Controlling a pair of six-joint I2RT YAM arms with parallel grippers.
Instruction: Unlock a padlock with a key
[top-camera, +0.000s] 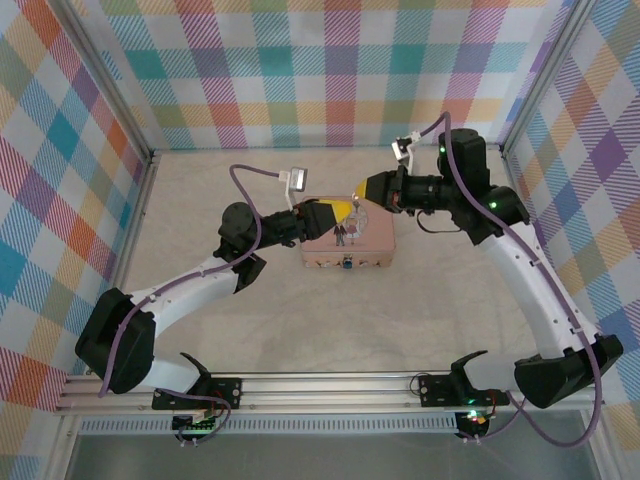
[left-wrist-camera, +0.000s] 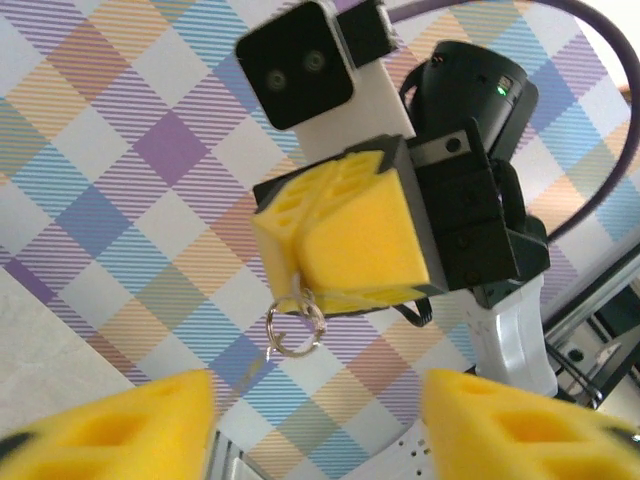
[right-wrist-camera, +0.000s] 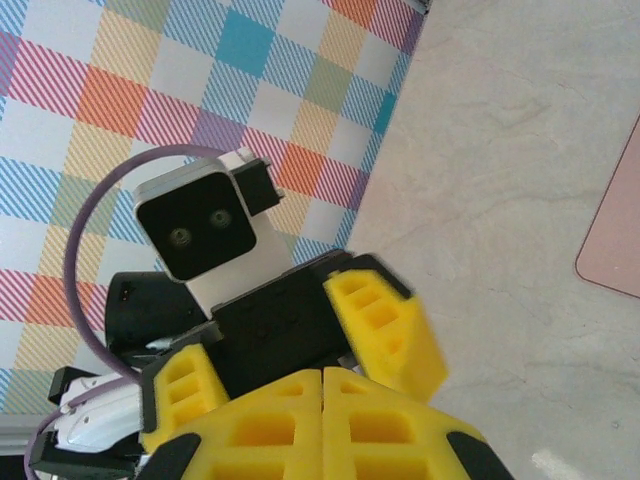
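While the bench (top-camera: 330, 330) carries the pink tin (top-camera: 350, 240) at its middle, the left fingers (left-wrist-camera: 130, 425) and the right fingers (left-wrist-camera: 350, 240) face each other in the air above it. The left fingers stand apart; the right fingers are pressed together on the key (left-wrist-camera: 300, 290), and its ring (left-wrist-camera: 295, 332) hangs below them. The small bluish padlock (top-camera: 347, 263) sits at the near side of the tin.

the top view looks down from high above and behind the arm bases, taking in the whole table (top-camera: 250, 330) from afar. the left wrist camera looks out past its own fingers (left-wrist-camera: 110, 425), close on the right gripper (left-wrist-camera: 300, 235). the right wrist camera faces back, close on the left gripper (right-wrist-camera: 285, 350). the top view shares both, above the pink tin (top-camera: 372, 246).
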